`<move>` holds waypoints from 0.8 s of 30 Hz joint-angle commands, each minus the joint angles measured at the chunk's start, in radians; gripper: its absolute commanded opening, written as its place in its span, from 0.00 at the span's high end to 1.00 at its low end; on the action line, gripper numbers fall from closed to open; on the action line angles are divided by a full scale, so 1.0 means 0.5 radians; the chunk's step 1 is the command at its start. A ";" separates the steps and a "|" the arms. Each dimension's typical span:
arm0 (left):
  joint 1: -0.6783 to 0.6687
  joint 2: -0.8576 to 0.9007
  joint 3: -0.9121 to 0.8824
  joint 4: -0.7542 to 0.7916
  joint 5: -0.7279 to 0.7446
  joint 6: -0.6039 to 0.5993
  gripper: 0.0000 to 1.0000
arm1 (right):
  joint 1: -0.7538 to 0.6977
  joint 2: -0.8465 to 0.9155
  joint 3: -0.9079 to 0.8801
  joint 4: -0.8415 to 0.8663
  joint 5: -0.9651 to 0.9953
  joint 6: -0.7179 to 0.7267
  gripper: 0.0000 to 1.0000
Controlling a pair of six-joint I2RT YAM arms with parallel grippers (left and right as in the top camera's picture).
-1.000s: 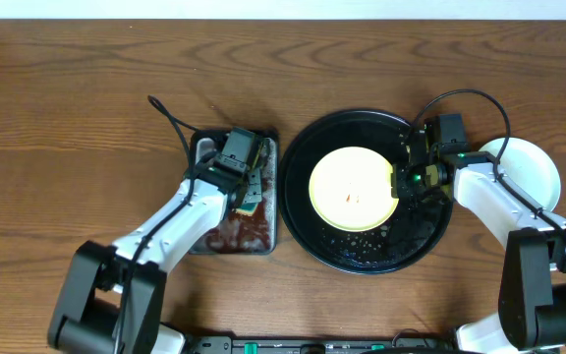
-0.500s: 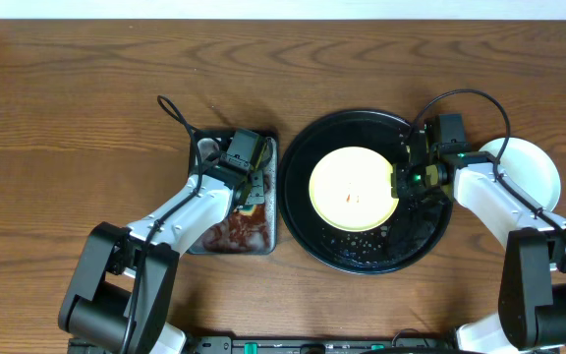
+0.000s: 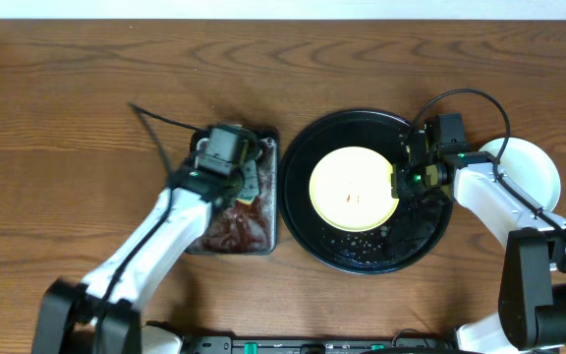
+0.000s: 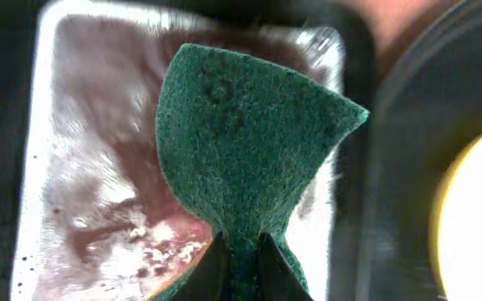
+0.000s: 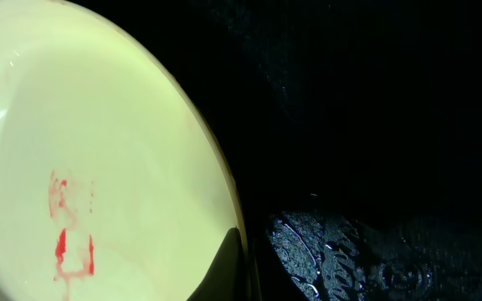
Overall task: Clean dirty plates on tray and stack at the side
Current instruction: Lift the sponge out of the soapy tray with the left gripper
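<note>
The pale yellow plate (image 3: 352,189) lies flat in the middle of the black tray (image 3: 308,147), and the right wrist view shows a red smear (image 5: 69,238) on its face, so it is not yet clean. The right gripper (image 3: 399,184) is clamped on the plate's right rim, one finger over the lip and one under it, most likely to pin the plate against sliding while it is scrubbed. Around the plate the tray floor is wet and beaded with droplets towards its near edge. Just beside the tray's left edge sits the rectangular metal pan (image 3: 268,236) with brown liquid pooled in it. Over its right side the left gripper (image 4: 241,266) is closed tight on the bottom of the green sponge (image 4: 245,142), which fans out and curls beyond the jaws. It looks clear of the liquid, presumably wetted and ready to be carried across to the plate. Near the table's right edge, partly under the right arm, rests a pale plate (image 3: 537,167). That seems to be the stacking spot, though I cannot tell how many plates lie there.
</note>
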 commanded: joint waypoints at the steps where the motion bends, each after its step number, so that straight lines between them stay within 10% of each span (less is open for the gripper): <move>1: 0.135 -0.079 -0.005 0.007 0.343 0.101 0.93 | 0.011 0.012 -0.012 0.005 0.012 -0.050 0.99; 13: 0.625 -0.082 -0.005 0.081 1.306 0.286 0.93 | 0.011 0.012 -0.012 0.005 0.013 -0.070 0.99; 24: 0.772 -0.336 -0.146 0.093 1.366 0.285 0.93 | 0.011 0.012 -0.013 0.004 0.013 -0.070 0.99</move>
